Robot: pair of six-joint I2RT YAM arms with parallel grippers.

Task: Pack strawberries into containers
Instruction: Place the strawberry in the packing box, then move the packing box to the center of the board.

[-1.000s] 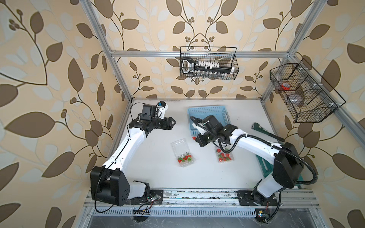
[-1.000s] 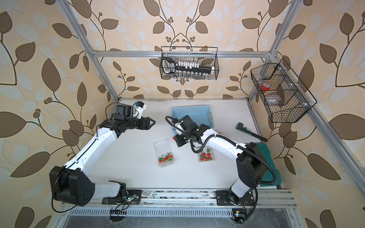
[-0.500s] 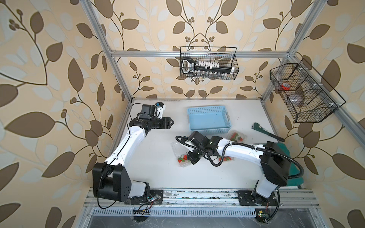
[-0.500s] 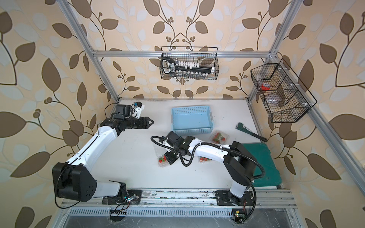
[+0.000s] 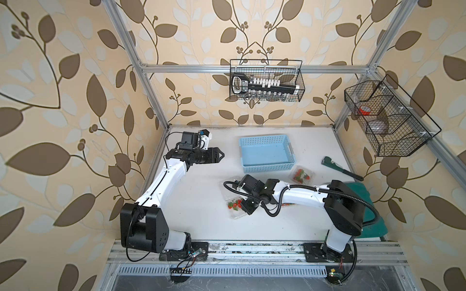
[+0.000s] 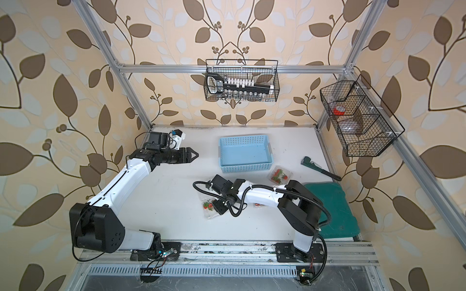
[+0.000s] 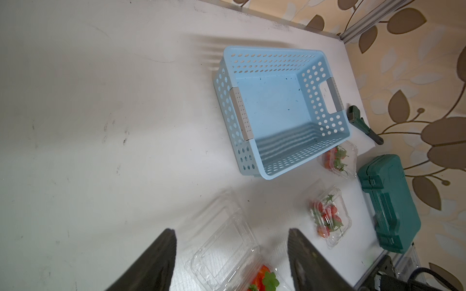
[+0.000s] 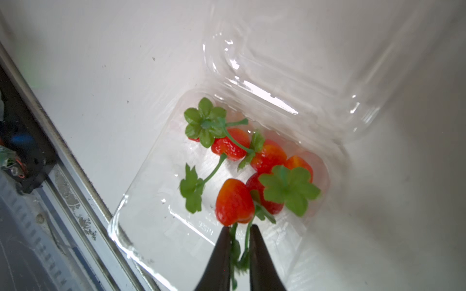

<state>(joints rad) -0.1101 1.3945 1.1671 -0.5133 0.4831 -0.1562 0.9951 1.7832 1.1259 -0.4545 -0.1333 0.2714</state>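
Note:
An open clear container (image 5: 233, 214) (image 8: 161, 221) lies mid-table and holds several strawberries (image 5: 233, 204) (image 8: 267, 156). My right gripper (image 5: 248, 207) (image 8: 240, 226) hangs low over its bottom half. Its jaws are open by a narrow gap, and the green stem and leaves of one strawberry (image 8: 234, 201) lie between them. A shut container (image 5: 301, 175) with strawberries sits by the basket. Another container (image 6: 258, 205) is mostly hidden under the right arm. My left gripper (image 5: 222, 155) (image 7: 232, 230) hovers at the back left, open and empty.
An empty light blue basket (image 5: 267, 167) stands at the back centre. A wrench (image 5: 340, 168) and a green case (image 5: 363, 191) lie at the right. Wire baskets (image 5: 266, 80) hang on the walls. The front rail (image 8: 75, 161) runs close to the open container.
My right arm swung from the blue basket over to the open container at the front. Its jaws have parted a little. The left arm has barely moved.

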